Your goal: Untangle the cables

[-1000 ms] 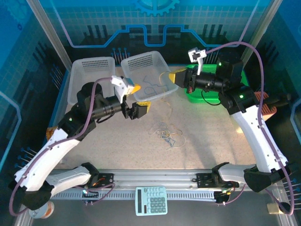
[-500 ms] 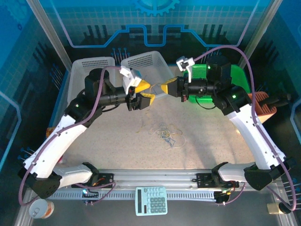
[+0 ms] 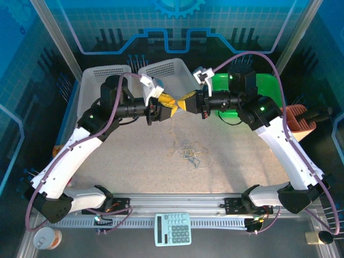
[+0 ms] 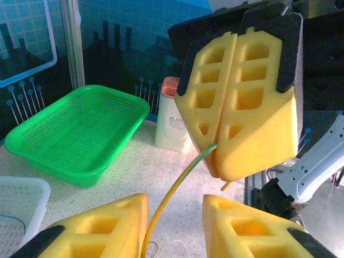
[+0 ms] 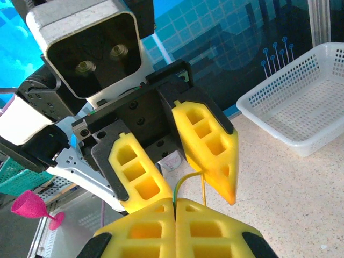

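**Position.** I have both grippers nose to nose in the upper centre of the top view, above the near rim of the white basket (image 3: pixel 161 70). The left gripper (image 3: pixel 170 102) and right gripper (image 3: pixel 186 102) have their tips almost touching.

**Right gripper.** In the left wrist view its yellow fingers (image 4: pixel 252 107) are pressed flat together. They pinch the yellow cable (image 4: pixel 173 188), which leaves the tips and runs down toward the lower edge of the frame.

**Left gripper.** Its fingers (image 4: pixel 107 228) stand apart at the bottom of that view. The cable passes through the gap and touches neither pad that I can see, so it is not gripped yet.

**Remaining cables.** A loose heap of cables (image 3: pixel 191 153) lies on the table (image 3: pixel 123 156) below centre, well apart from the grippers. The held strand is too thin from above for me to tell whether it reaches the heap.

**Step in hand.** In my judgement this is a second hold on the same strand, just beside the first.

**Recommendations.**
- Centre the strand between the left pads before I close, so it is not nipped at a corner.
- Close fully and confirm there is no slip.
- Draw the arms apart slowly along the strand.
- Keep the pull above the basket rim.
- Watch the heap, and if it lifts as one clump, stop and ease off.
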{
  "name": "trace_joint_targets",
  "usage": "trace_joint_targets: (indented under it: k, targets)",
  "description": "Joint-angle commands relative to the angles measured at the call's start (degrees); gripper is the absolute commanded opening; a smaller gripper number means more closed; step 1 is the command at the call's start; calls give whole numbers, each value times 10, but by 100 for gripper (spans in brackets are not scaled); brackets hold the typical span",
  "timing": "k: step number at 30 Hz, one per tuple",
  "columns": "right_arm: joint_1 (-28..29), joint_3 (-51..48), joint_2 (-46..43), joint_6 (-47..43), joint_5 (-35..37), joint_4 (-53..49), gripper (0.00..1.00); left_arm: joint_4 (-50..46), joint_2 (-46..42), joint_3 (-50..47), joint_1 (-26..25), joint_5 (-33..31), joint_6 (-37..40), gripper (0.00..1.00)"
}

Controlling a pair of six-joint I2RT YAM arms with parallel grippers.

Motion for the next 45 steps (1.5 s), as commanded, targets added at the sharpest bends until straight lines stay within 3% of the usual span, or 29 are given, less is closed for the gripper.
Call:
trace_joint_targets:
  k: [1, 6, 10, 15, 17, 21, 25, 29, 38, 45]
  targets:
    - [12, 20, 7, -12, 1, -11, 0, 1, 6, -2, 6, 33, -6, 30]
    - [16, 22, 11, -12, 6, -12, 0, 4, 17, -2, 7, 46, -11, 19]
    - [17, 21, 12, -12, 7, -12, 0, 12, 18, -4, 7, 48, -15, 1]
    - [18, 17, 10, -13, 15, -12, 1, 44, 9, -19, 6, 13, -28, 0]
    - [18, 11, 4, -13, 24, -10, 23, 51, 6, -20, 10, -31, -31, 0]
    - [14, -7, -15, -10, 41, -5, 54, 43, 15, 8, 35, -113, -41, 0]
    - [11, -46, -42, -1, 61, 11, 73, 51, 30, 48, 78, -152, -55, 0]
    - [7, -89, -70, 3, 97, 23, 83, 50, 57, 98, 121, -183, -54, 0]
    - [-8, -176, -119, 24, 157, 43, 91, 137, 144, 166, 209, -331, -57, 0]
    - [-9, -218, -133, 27, 186, 42, 96, 208, 216, 187, 274, -383, -39, 0]
